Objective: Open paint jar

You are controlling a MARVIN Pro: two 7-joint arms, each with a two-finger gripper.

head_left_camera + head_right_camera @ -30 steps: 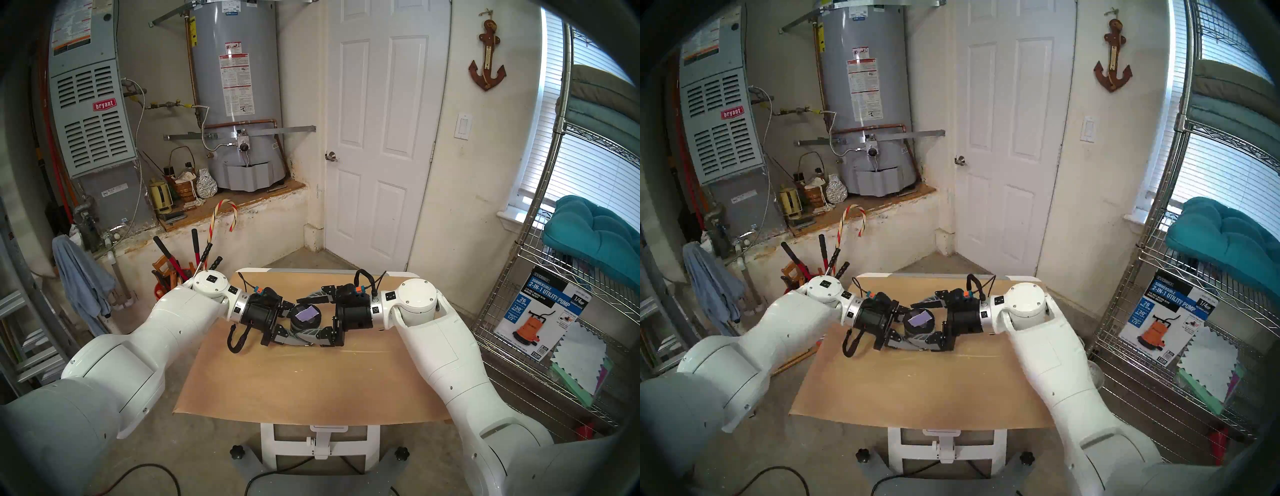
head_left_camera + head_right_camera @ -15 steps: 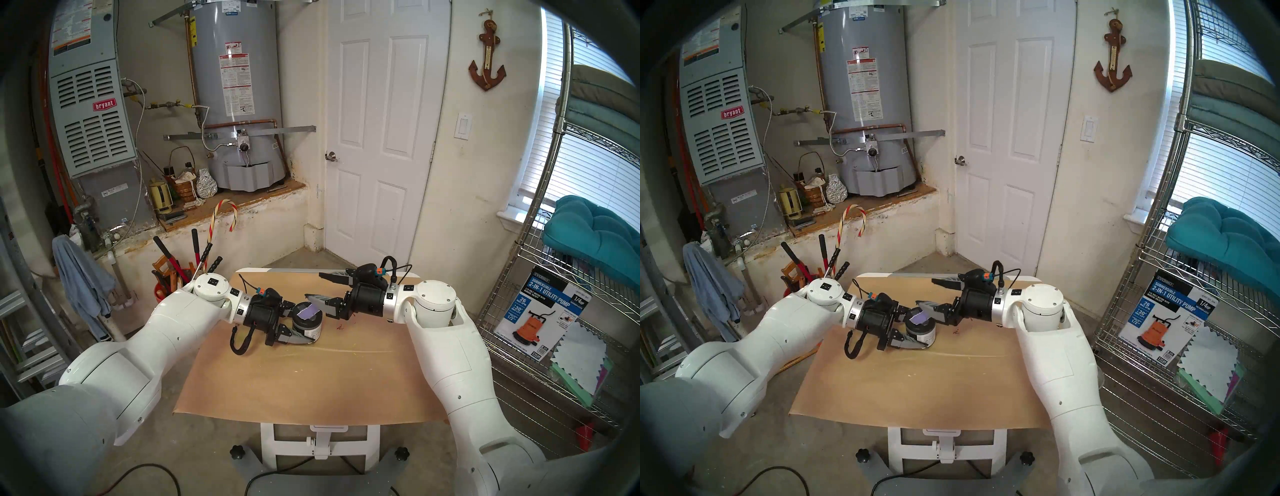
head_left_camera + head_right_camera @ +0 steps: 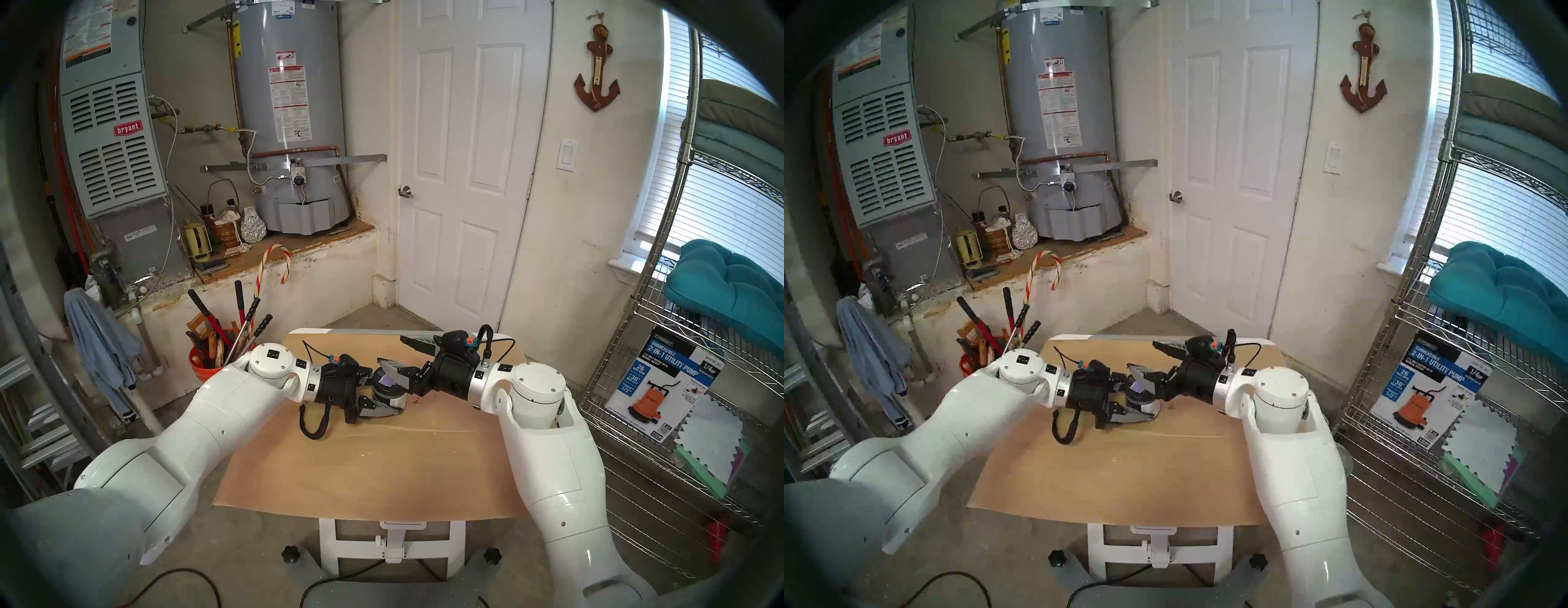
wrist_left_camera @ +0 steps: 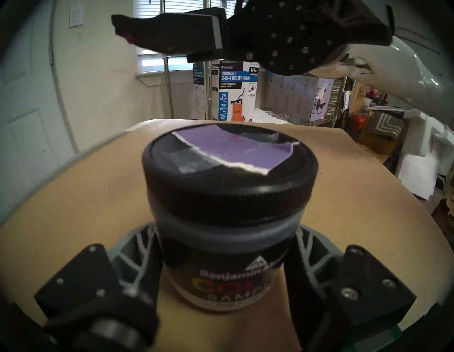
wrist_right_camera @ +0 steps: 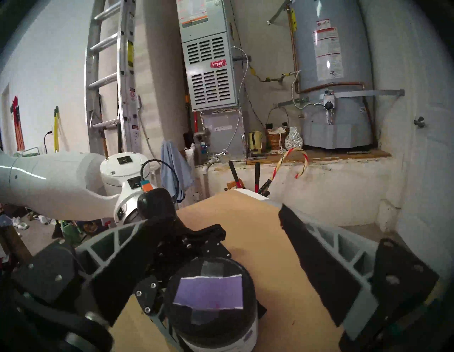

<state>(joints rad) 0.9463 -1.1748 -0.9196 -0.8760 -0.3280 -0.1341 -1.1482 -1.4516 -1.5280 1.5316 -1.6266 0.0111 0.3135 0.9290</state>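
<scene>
Left claw [image 4: 221,290] clamps paint jar [image 4: 228,245] body; right claw [image 5: 248,265], spread empty, hovers just above lid [image 5: 211,292].

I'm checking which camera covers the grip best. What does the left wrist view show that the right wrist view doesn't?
Only the left wrist view shows the printed label on the paint jar, both fingers of the left gripper pressed against the jar's sides below the lid, and the utility pump box behind.

Only the right wrist view shows both fingers of the right gripper spread wide apart above the lid, gripping nothing, plus the ladder and water heater.

Both show the black lid still on, its lavender swatch, and the brown paper-covered table.
</scene>
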